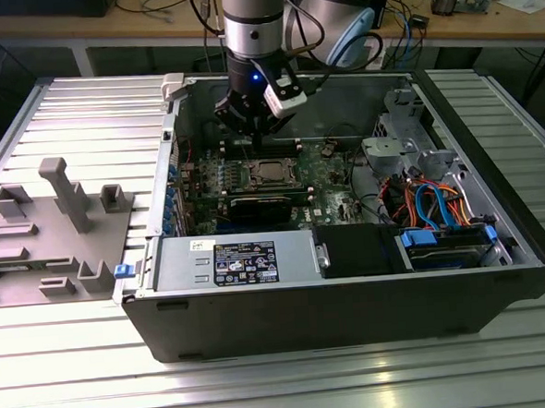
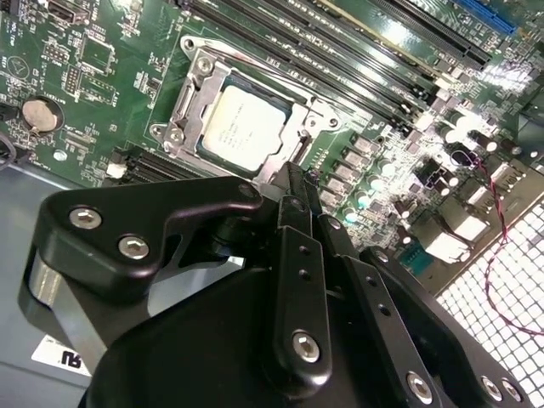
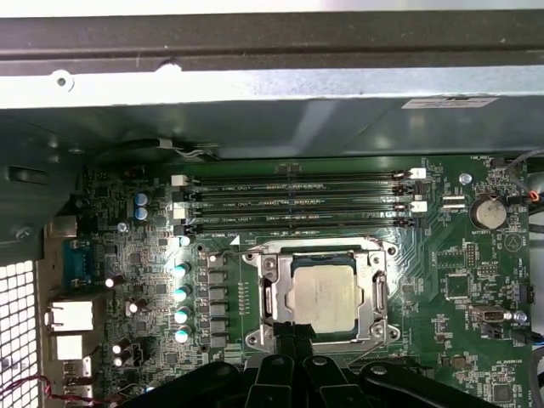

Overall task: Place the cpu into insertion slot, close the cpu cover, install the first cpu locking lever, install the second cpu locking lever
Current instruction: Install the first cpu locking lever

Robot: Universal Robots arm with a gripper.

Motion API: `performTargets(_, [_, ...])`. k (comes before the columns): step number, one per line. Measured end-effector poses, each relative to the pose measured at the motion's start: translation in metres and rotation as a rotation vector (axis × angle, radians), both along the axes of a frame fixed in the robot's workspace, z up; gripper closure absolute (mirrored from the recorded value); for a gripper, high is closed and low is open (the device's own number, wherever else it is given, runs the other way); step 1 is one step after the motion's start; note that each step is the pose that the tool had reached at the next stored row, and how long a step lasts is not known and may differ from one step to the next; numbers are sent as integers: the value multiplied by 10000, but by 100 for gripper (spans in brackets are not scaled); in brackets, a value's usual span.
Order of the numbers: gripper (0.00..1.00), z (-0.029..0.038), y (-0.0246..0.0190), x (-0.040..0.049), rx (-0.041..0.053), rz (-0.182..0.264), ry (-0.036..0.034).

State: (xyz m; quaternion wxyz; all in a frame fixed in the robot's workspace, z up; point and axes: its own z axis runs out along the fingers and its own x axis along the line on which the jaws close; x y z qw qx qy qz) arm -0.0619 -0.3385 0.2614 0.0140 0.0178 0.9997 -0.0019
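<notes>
CPU seated, cover down over it

The cpu [image 3: 321, 295] sits in the insertion slot [image 3: 269, 297] under the cpu cover [image 3: 319, 252]; its printing is too faint to read. The tool [image 2: 291, 183], fingers clenched together and grasping nothing, hovers just beside the socket's edge inside the computer case [image 1: 352, 292].

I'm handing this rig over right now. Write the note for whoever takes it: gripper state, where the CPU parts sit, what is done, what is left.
Gripper: fingers together, holding nothing, tips at the edge of the insertion slot.
The cpu lies flat in the slot, silver top up, in both wrist views.
The cpu cover is down, framing the chip.
Done: chip placed, cover closed.
Left: I cannot tell whether either locking lever is latched, so check both.
Exterior view: the arm stands over the motherboard inside the open computer case.
</notes>
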Motion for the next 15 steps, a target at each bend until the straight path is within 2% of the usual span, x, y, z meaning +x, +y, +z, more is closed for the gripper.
performTargets(15, [89,0,1,-90,0,1,-1])
